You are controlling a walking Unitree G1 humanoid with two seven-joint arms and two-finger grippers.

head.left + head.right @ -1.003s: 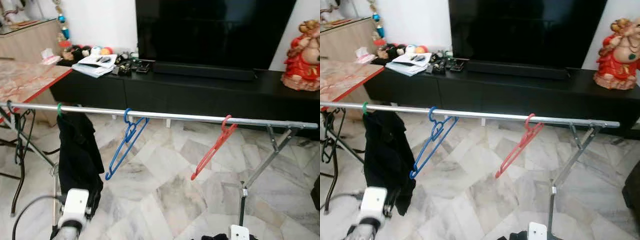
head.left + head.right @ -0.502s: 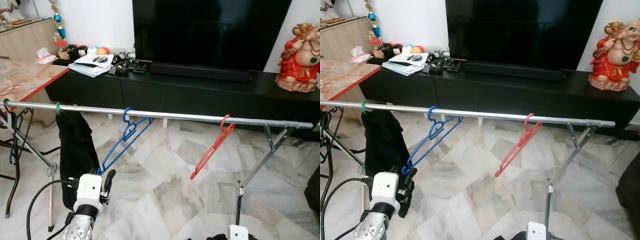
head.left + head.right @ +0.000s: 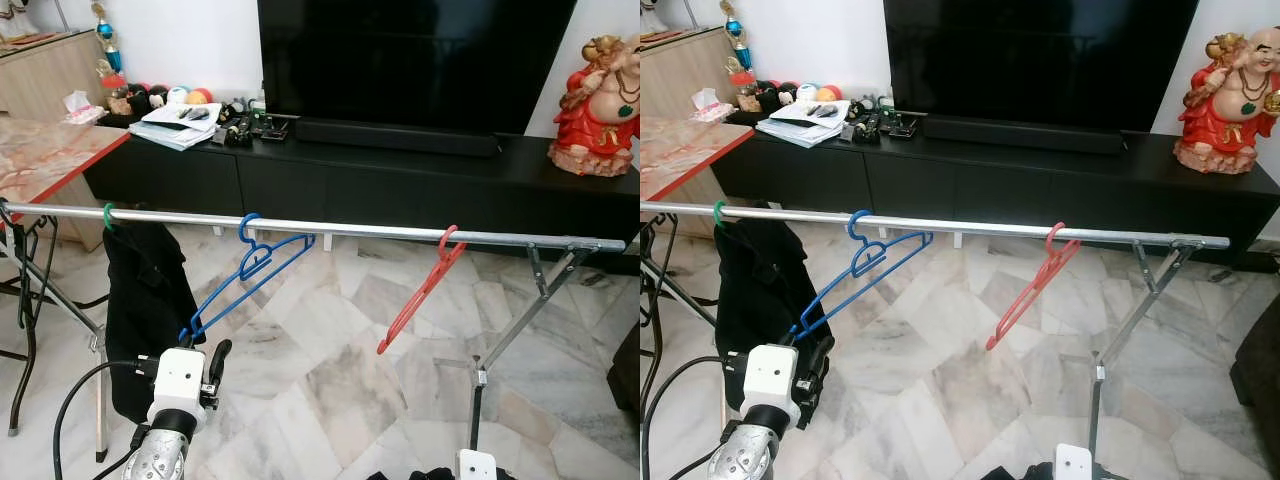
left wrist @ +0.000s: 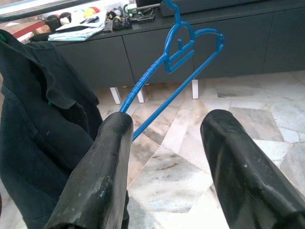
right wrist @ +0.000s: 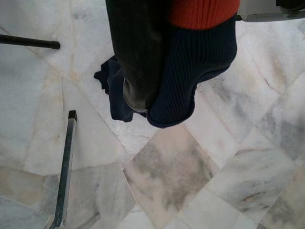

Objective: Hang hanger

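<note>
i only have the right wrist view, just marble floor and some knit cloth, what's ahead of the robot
observer: a metal rail runs across in front, with a blue hanger and a red hanger hooked on it, both bare.
operator: anything else on it
observer: a black garment hangs near the rail's left end, beside the blue hanger.
operator: where's the left end effector
observer: the left end effector is open, low by the garment, with the blue hanger's lower end next to one finger. I can't tell if they touch.

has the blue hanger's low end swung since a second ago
Yes. Hooked on the rail, the blue hanger has its low end swung toward the black garment, near the left pincer.
</note>
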